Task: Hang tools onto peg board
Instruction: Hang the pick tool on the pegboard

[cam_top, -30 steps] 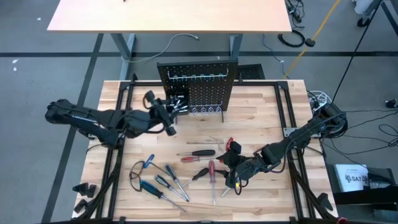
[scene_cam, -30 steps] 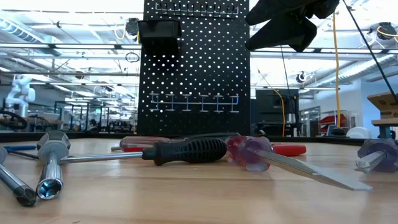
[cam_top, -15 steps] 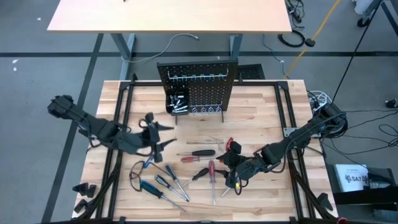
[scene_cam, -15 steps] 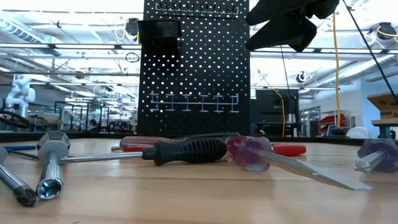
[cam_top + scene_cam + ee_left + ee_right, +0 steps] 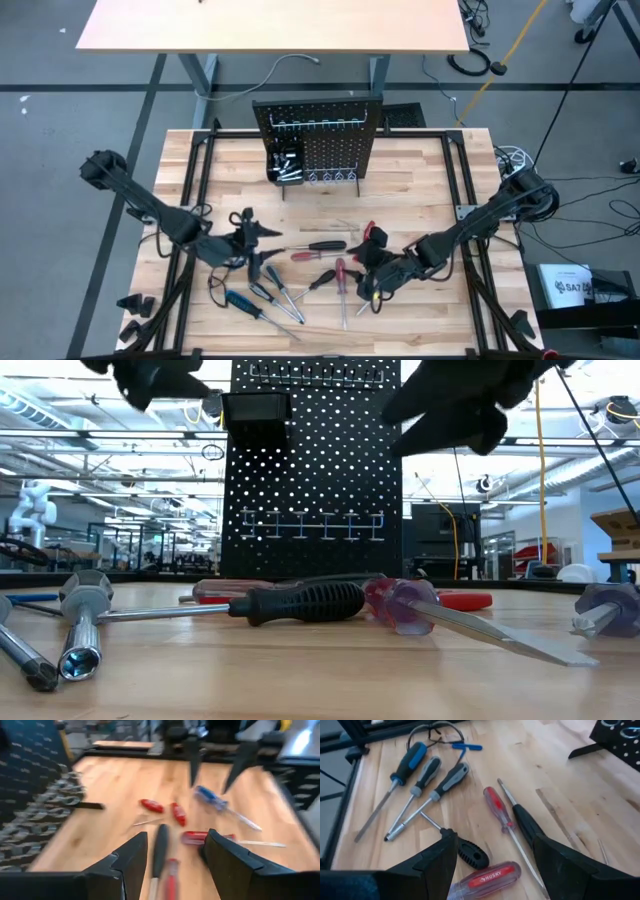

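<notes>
While both jaws stand apart and hold nothing, the left gripper (image 5: 262, 237) hangs over the tools (image 5: 300, 275) strewn on the tabletop (image 5: 420, 190) in front of the peg board (image 5: 318, 140) — the right gripper (image 5: 367, 283), likewise open, hovers just beside them.

The peg board (image 5: 317, 143) stands at the far middle of the counter (image 5: 420, 180). The tools (image 5: 300, 270) lie scattered near of it. The left hand (image 5: 262, 236) hangs over their left part, the right hand (image 5: 372, 268) over their right.
</notes>
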`<move>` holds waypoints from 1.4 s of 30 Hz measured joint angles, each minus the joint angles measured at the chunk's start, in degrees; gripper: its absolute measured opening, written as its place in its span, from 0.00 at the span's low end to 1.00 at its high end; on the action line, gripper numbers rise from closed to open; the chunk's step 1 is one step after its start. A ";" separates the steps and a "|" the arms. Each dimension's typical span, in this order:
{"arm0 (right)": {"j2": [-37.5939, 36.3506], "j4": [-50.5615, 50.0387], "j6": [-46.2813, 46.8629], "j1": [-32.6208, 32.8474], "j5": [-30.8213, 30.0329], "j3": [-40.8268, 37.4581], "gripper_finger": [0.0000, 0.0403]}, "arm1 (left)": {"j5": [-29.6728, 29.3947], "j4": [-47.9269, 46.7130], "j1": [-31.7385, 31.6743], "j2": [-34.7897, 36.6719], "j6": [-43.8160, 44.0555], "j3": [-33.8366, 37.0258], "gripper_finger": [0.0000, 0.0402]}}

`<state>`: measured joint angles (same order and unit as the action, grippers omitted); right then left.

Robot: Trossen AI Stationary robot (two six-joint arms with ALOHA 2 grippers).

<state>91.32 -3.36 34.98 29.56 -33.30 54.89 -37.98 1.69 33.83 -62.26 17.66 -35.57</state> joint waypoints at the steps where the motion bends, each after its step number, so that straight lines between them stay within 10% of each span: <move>1: 0.89 1.04 -0.48 -0.18 0.07 0.00 0.61 | 0.30 2.71 0.49 0.00 0.02 1.63 0.49; 18: 7.14 23.51 -12.01 -3.74 9.33 0.00 0.61 | -0.26 24.42 0.37 -1.09 -2.88 12.65 0.49; 42: 10.66 27.10 -12.87 -4.74 11.78 -0.04 0.61 | 11.39 42.51 -0.03 -16.44 -6.57 12.65 0.49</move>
<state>101.98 23.73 22.12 24.82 -21.52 54.85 -26.59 44.19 33.79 -78.70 11.09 -22.92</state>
